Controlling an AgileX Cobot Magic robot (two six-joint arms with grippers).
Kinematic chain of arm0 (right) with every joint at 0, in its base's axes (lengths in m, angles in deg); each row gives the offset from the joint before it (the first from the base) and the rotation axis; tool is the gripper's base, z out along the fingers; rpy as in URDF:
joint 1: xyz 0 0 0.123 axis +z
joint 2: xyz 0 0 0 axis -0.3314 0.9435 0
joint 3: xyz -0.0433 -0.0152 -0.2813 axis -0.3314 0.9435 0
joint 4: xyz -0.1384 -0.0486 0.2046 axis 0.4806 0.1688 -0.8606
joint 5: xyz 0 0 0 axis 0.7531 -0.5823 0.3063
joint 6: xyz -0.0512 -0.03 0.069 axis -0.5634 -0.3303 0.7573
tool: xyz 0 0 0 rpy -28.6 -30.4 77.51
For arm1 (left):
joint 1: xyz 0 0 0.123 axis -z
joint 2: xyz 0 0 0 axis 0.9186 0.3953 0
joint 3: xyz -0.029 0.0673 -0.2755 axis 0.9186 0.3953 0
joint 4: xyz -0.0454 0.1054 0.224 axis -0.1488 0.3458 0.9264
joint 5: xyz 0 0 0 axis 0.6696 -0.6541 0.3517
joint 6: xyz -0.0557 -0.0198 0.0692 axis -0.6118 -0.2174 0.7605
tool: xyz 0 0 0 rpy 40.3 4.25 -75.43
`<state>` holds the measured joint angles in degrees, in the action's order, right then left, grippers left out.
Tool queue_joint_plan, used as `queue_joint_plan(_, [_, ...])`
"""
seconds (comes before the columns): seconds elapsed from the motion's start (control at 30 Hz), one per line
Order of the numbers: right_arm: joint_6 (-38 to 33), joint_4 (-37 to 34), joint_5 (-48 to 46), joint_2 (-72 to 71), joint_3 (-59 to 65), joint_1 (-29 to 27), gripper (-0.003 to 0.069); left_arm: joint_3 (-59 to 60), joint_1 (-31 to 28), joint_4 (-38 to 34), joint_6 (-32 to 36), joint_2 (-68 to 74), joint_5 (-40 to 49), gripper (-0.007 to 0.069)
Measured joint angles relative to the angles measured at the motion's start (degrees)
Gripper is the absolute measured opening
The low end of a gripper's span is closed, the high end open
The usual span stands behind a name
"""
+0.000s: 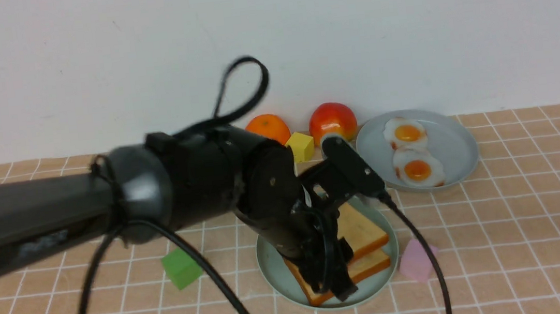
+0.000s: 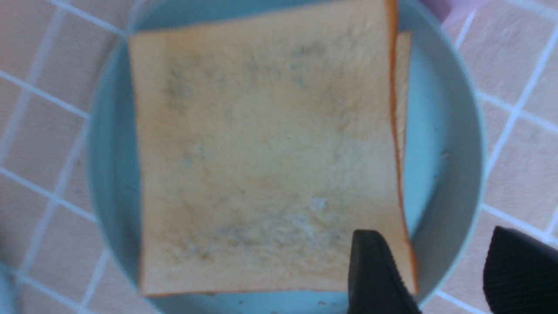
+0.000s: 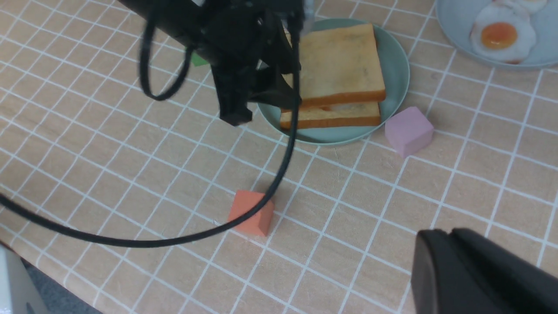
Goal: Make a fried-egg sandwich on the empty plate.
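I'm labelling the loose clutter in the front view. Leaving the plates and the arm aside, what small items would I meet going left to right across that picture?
green block → orange → yellow block → red fruit → pink block

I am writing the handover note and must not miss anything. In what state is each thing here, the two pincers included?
Left pincer, open, over the sandwich's corner, holds nothing.
Right pincer, shut, empty, away from the plates.
Sandwich, two toast slices stacked, the top one slightly askew; filling hardly visible.
Green plate, carries the sandwich.
Spare eggs, two, flat, yolk up, on the grey-blue plate.
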<state>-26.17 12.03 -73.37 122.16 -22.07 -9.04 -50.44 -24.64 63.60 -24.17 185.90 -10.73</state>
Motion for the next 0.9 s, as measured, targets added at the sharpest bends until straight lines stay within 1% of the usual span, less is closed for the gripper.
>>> queue_joint_plan(0.1, [0.0, 0.3, 0.1, 0.0, -1.0, 0.0, 0.0056, 0.0, 0.0, -1.6, -1.6, -5.7, 0.7, 0.0299])
queue_joint_plan(0.13, [0.0, 0.5, 0.0, 0.0, -1.6, 0.0, 0.0057, 0.0, 0.0, -2.7, -2.8, -8.1, 0.9, 0.0268])
queue_joint_plan(0.2, [0.0, 1.4, -0.5, 0.0, -3.3, 0.0, 0.0057, 0.1, 0.0, -4.7, -6.0, -15.4, 1.0, 0.0169])
queue_joint_plan(0.27, [0.1, 2.7, -1.9, -0.2, -5.5, 0.0, 0.0057, 1.3, 0.0, -6.0, -8.6, -24.8, 0.8, 0.0045])
queue_joint_plan(0.3, [0.1, 3.4, -2.3, -0.6, -6.1, 0.0, 0.0058, 2.6, 0.0, -6.4, -9.0, -29.3, 0.2, 0.0002])
queue_joint_plan(0.33, [0.2, 3.9, -2.8, -1.3, -6.3, 0.0, 0.0058, 4.0, 0.0, -6.7, -9.3, -33.0, -0.5, -0.0013])
queue_joint_plan(0.37, [0.3, 4.1, -2.9, -1.4, -6.3, 0.0, 0.0058, 4.4, 0.0, -6.8, -9.5, -34.0, -0.8, -0.0013])
queue_joint_plan(0.4, [1.5, 5.3, -3.4, -3.1, -6.3, 0.0, 0.0058, 8.6, 0.0, -7.5, -9.8, -41.5, -2.3, -0.0013])
queue_joint_plan(0.47, [3.9, 7.1, -4.0, -5.7, -6.2, 0.0, 0.0054, 14.9, 0.0, -8.1, -9.9, -49.8, -4.7, -0.0013])
queue_joint_plan(0.53, [7.6, 9.8, -4.4, -9.7, -5.8, 0.0, 0.0035, 24.3, 0.0, -9.5, -10.1, -59.9, -8.9, -0.0013])
queue_joint_plan(0.57, [8.0, 10.1, -4.4, -10.1, -5.6, 0.0, 0.0032, 25.2, 0.0, -9.6, -10.1, -60.8, -9.5, -0.0013])
queue_joint_plan(0.6, [10.1, 11.8, -4.5, -12.6, -5.1, 0.0, 0.0015, 31.8, 0.0, -10.8, -10.1, -67.0, -13.7, -0.0013])
queue_joint_plan(0.63, [11.9, 13.1, -4.5, -14.6, -4.5, 0.0, 0.0003, 35.6, 0.0, -11.5, -10.1, -70.3, -17.5, -0.0013])
queue_joint_plan(0.7, [16.9, 16.2, -5.0, -19.4, -2.7, 0.0, -0.0003, 46.2, 0.0, -13.9, -10.1, -78.5, -26.5, -0.0013])
queue_joint_plan(0.73, [17.3, 16.5, -5.0, -19.7, -2.7, 0.0, -0.0003, 46.9, 0.0, -14.1, -10.1, -79.1, -27.3, -0.0013])
queue_joint_plan(0.77, [19.7, 18.0, -5.0, -21.7, -1.5, 0.0, -0.0003, 51.6, 0.0, -15.3, -10.1, -82.4, -31.9, -0.0013])
queue_joint_plan(0.8, [21.6, 19.1, -4.8, -23.2, -0.6, 0.0, -0.0003, 54.3, 0.0, -16.3, -10.1, -84.2, -34.5, -0.0013])
queue_joint_plan(0.9, [26.0, 21.1, -1.5, -26.6, 3.2, 0.0, -0.0003, 59.2, 0.0, -18.0, -10.1, -87.8, -38.8, -0.0013])
